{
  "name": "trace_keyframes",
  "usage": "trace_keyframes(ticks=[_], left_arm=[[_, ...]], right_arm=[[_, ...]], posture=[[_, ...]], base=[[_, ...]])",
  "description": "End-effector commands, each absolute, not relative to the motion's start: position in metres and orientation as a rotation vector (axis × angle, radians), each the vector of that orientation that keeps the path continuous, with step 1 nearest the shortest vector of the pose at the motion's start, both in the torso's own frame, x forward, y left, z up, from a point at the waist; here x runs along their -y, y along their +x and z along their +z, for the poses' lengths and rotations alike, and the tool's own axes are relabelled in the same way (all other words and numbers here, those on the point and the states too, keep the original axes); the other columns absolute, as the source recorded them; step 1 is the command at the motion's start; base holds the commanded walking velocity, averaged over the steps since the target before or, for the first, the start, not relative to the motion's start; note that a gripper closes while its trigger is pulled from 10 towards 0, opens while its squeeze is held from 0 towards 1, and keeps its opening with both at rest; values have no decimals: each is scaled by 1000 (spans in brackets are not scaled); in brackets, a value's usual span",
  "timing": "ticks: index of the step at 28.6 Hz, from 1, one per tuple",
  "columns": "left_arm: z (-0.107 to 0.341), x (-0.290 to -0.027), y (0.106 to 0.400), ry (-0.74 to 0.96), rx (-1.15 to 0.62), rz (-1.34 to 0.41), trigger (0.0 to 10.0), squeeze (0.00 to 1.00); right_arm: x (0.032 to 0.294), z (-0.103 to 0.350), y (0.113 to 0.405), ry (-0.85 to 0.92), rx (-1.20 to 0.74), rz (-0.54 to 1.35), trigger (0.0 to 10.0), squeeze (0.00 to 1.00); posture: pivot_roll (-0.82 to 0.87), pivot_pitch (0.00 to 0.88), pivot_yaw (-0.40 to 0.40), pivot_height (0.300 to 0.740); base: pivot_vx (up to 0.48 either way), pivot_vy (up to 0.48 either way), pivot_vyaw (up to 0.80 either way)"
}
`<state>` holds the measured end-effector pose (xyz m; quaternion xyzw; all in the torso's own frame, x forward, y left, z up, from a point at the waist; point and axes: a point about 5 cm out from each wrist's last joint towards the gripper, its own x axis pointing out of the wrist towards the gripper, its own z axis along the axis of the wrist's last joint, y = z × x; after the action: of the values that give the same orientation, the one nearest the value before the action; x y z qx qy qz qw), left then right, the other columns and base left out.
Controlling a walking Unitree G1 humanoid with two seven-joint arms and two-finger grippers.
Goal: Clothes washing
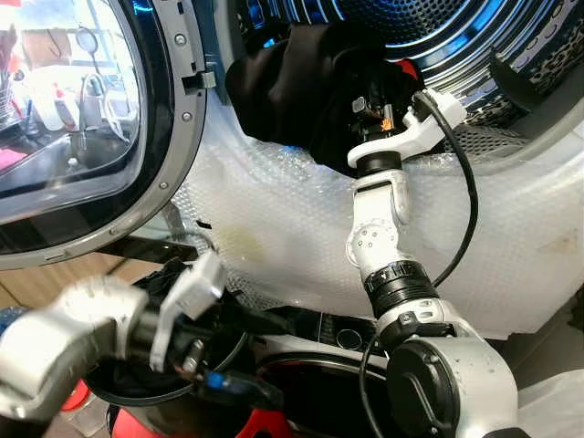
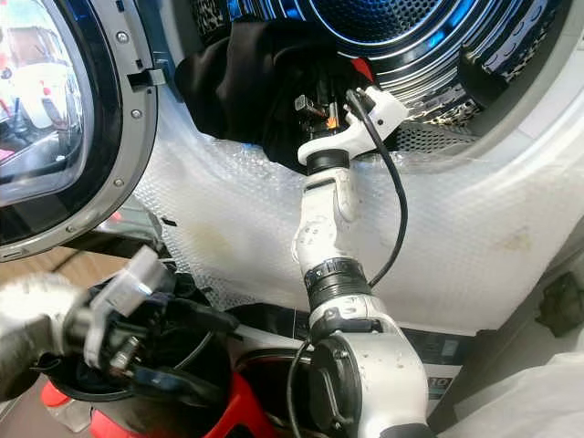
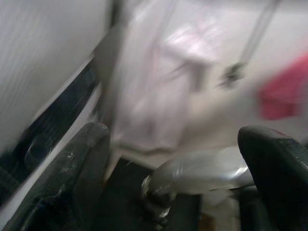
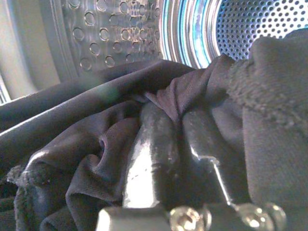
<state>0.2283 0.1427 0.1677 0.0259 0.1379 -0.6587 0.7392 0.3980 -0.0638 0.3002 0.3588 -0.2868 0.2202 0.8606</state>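
up close, the washing machine (image 1: pixel 511 182) takes most of the head views, its front below the opening covered in bubble wrap (image 1: pixel 292 228). its round glass door (image 1: pixel 82 119) hangs open to the robot's left, the glass reflecting a room. the perforated steel drum (image 4: pixel 110 33) gapes behind the opening, ringed with blue light, and a black garment (image 1: pixel 292 82) is bunched at its mouth, partly inside and partly draped over the lower lip onto the wrap.

the right arm reaches up to that lip, and the right end effector (image 4: pixel 173 139) is clenched on the black garment; in the right wrist view its two fingers sit close together with dark knit cloth folded between and around them, the drum wall just behind.

low on the robot's left, a black basket on a red stand sits below the machine, holding dark clothing whose shape is hard to make out. the left end effector (image 3: pixel 173 178) hovers over it, blurred, its fingers spread wide apart and gripping nothing.
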Motion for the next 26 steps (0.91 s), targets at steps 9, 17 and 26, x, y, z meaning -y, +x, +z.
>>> trace_keyframes(ticks=[9,17,26], left_arm=[[103,-141,236,20,-292,-909,10000,1000],[80,-144,230,-18,-281,-598,10000,1000],[69,-160,230,-32,-272,-291,10000,1000]], right_arm=[[74,296,408,836,524,337,0,0],[126,369,416,753,569,41,0,0],[217,396,403,489,552,-539,0,0]], posture=[[271,0,58,740],[294,17,36,740],[304,36,11,740]], base=[[0,0,0],[0,0,0],[0,0,0]])
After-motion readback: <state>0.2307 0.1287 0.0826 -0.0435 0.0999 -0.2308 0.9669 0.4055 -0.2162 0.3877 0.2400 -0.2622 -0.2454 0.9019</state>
